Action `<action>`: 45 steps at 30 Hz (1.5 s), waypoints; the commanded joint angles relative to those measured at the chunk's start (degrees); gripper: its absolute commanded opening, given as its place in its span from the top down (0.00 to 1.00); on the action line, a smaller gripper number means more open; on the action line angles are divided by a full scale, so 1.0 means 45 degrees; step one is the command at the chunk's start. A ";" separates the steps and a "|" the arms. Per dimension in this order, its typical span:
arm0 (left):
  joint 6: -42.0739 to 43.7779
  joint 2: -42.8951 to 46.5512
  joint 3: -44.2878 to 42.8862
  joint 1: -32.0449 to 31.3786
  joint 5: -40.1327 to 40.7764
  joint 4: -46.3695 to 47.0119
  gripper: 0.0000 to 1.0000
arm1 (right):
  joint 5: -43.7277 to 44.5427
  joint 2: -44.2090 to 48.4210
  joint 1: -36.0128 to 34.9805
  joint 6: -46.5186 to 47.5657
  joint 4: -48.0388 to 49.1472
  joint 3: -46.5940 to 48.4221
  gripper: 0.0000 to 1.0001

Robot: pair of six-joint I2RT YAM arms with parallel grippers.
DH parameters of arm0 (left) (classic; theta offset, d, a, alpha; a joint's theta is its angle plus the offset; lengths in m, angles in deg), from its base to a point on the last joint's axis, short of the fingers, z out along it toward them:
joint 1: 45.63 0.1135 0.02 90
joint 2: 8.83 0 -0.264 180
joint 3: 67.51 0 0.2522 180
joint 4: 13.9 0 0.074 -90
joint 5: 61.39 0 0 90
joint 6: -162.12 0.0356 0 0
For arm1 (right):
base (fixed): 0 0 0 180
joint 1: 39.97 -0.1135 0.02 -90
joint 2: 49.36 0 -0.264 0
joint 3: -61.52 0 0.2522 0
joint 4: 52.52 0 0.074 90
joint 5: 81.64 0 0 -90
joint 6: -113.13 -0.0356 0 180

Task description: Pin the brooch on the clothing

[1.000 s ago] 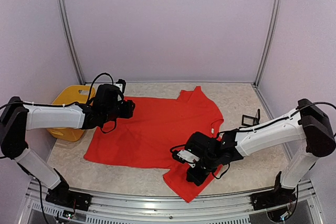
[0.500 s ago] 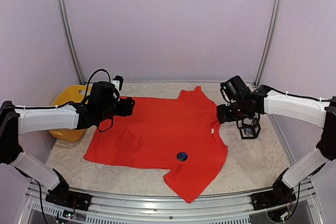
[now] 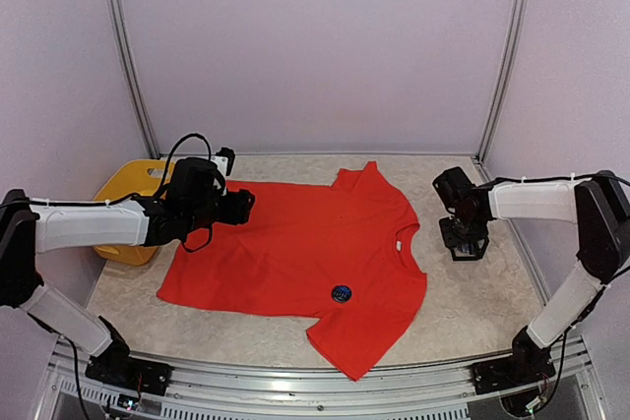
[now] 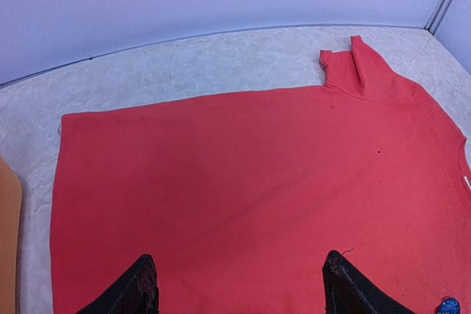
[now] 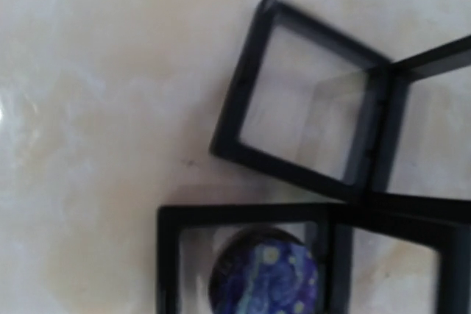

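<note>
On the counter (image 3: 463, 307), likely done: 1 brooch (image 3: 342, 292) on the red T-shirt (image 3: 285, 243); left jaws wide, empty; right jaws' state untellable.

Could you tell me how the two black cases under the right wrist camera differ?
The upper case is empty; the lower case holds a round blue brooch. The upper case lies skewed in the right wrist view; the lower case sits square and is cut off at the bottom edge. Both have black frames with clear panels and look hinged open.
</note>
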State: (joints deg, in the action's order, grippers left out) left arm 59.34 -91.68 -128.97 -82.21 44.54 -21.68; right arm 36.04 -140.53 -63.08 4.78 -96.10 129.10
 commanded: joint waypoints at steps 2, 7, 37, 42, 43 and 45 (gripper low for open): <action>0.0061 -0.0162 0.0005 0.0050 -0.0473 0.0358 0.28 | 0.1159 -0.1261 -0.0022 0.0939 -0.0406 0.0313 0.59; -0.0045 -0.0238 0.0089 0.0243 -0.0724 0.0493 0.28 | 0.1102 -0.1526 -0.0028 0.1347 -0.0278 0.0576 0.66; -0.0179 -0.0891 -0.0261 0.0564 -0.1797 0.0277 0.28 | 0.2174 -0.2645 0.0044 0.2597 -0.0235 0.0634 0.70; -0.0082 -0.0893 -0.0262 0.0565 -0.2074 0.0318 0.28 | 0.2494 -0.2331 0.0045 0.2644 -0.0019 0.0549 0.77; -0.0060 -0.0916 -0.0264 0.0564 -0.2208 0.0354 0.28 | 0.2546 -0.2304 0.0044 0.2612 -0.0014 0.0536 0.79; -0.0027 -0.0916 -0.0273 0.0559 -0.2408 0.0423 0.28 | 0.2671 -0.2263 0.0054 0.2551 -0.0030 0.0493 0.82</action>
State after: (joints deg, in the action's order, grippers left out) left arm 58.88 -95.26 -129.00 -80.05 36.14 -20.68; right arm 45.64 -151.66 -63.08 16.63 -96.56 131.68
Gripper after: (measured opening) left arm 0.719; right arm 0.205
